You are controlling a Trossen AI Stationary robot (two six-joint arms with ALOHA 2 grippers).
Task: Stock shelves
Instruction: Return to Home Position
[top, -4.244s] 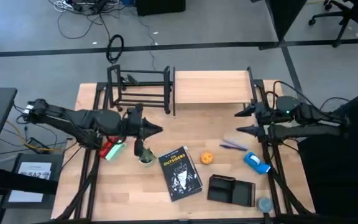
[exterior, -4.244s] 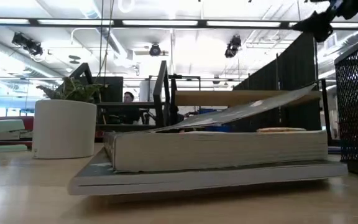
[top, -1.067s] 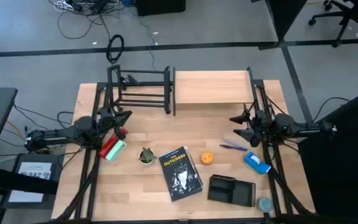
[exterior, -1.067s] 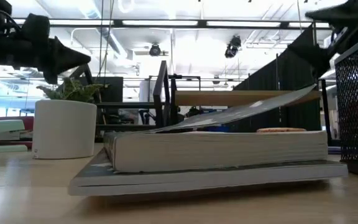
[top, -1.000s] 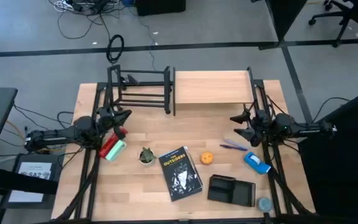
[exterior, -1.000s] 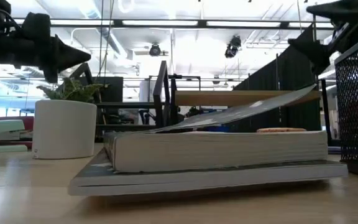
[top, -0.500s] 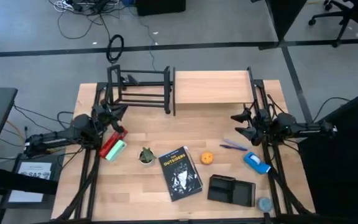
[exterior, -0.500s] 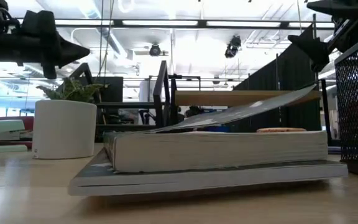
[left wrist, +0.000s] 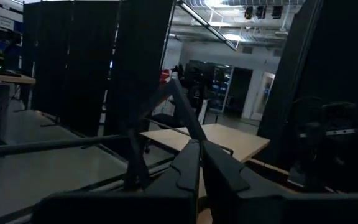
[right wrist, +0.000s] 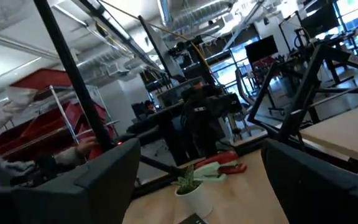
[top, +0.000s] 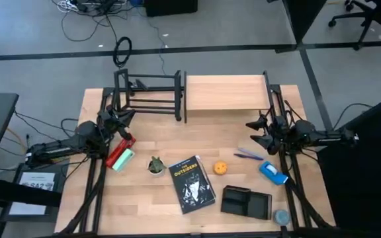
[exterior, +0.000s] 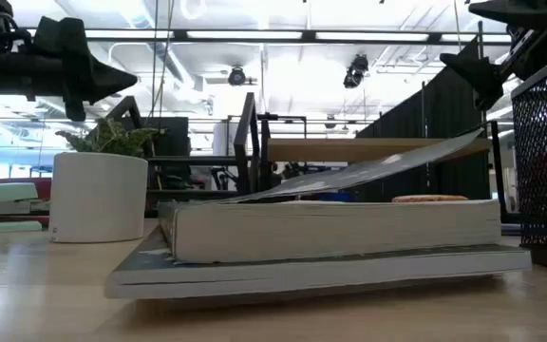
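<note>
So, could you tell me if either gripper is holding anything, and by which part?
Nothing is held: the left gripper is shut and empty, the right gripper open and empty.

The left arm (top: pixel 71 141) is no longer stretched across the middle of the table. It now lies folded along the left edge in the high view. The left gripper (top: pixel 127 114) has moved from beside the potted plant (top: pixel 155 165) up and left, and now points at the lower left corner of the black rack (top: pixel 147 96). The plant and the red and green item (top: pixel 119 157) are now uncovered. In the low view this arm now fills the upper left corner. The right arm (top: pixel 309 135) has folded shorter, and the right gripper (top: pixel 255 131) sits lower in the low view's upper right corner
</note>
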